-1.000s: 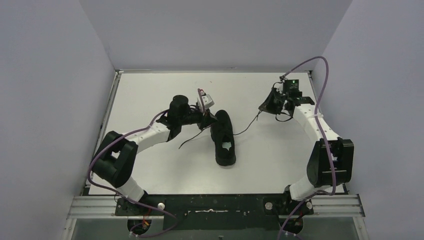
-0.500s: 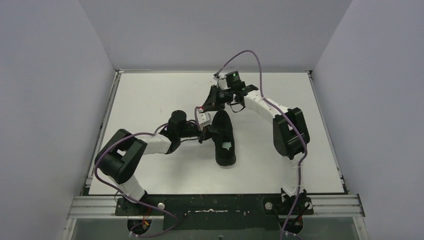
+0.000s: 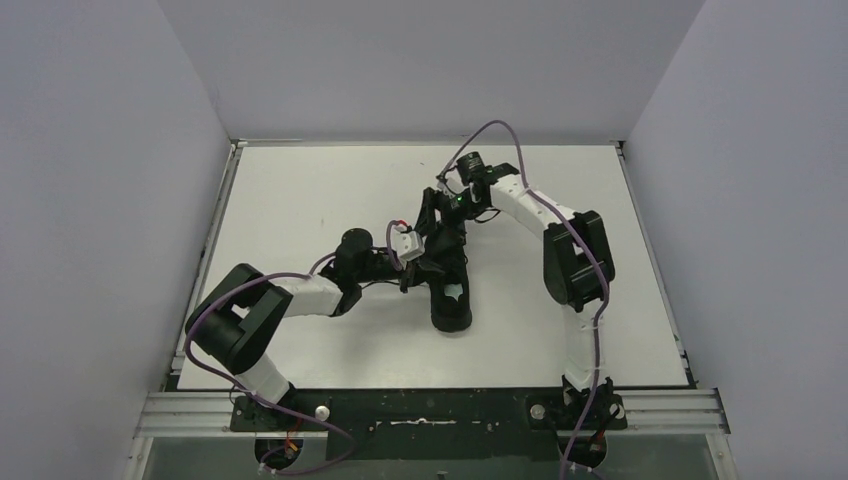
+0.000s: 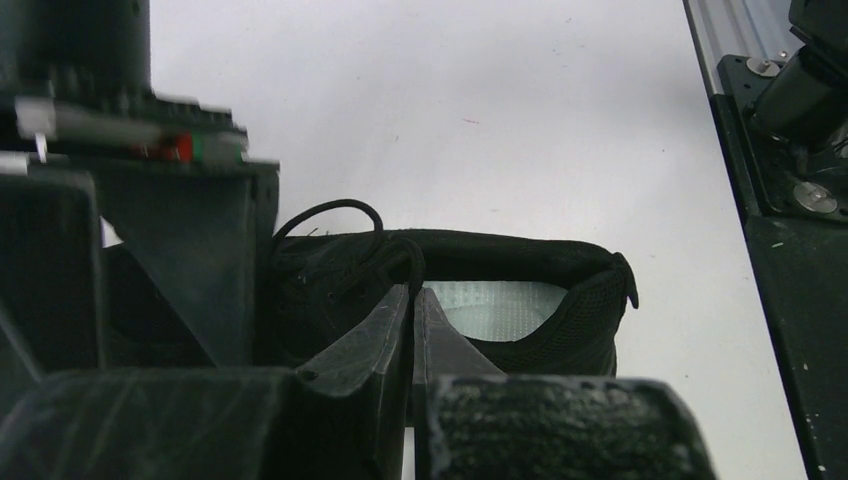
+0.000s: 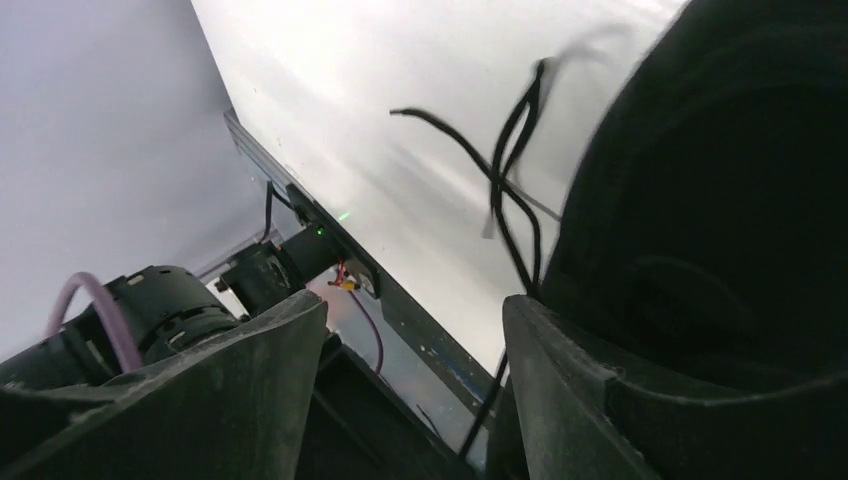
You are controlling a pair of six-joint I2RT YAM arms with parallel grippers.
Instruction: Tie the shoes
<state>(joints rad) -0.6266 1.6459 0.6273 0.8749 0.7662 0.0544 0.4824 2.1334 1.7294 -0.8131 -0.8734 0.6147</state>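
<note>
from above, the shoe (image 3: 450,315) lies near the middle of the table (image 3: 300,200), toe toward the far wall and heel toward my bases, with its white patch (image 3: 455,292) showing in the opening. my left claw (image 3: 420,270) reaches in from the left and sits against the shoe's left side, about halfway along it. my right claw (image 3: 437,222) hangs over the toe end. from this height i cannot tell how either claw stands

at my left wrist, my two fingers (image 4: 380,330) are pressed together, tips just in front of the shoe's (image 4: 560,265) opening, the white patch (image 4: 500,308) beyond them to the right. a loop of the laces (image 4: 340,204) arches up and comes down right at my fingertips. i cannot tell if a strand is caught between them

at my right wrist, the claw (image 5: 412,305) is spread wide, with the table's edge and a strand of lace in the gap. the shoe (image 5: 720,200) bulks blurred on the right, close above my right finger. the laces (image 5: 497,195) run down its side toward that finger, and one loose end sticks out to the left over the table
</note>
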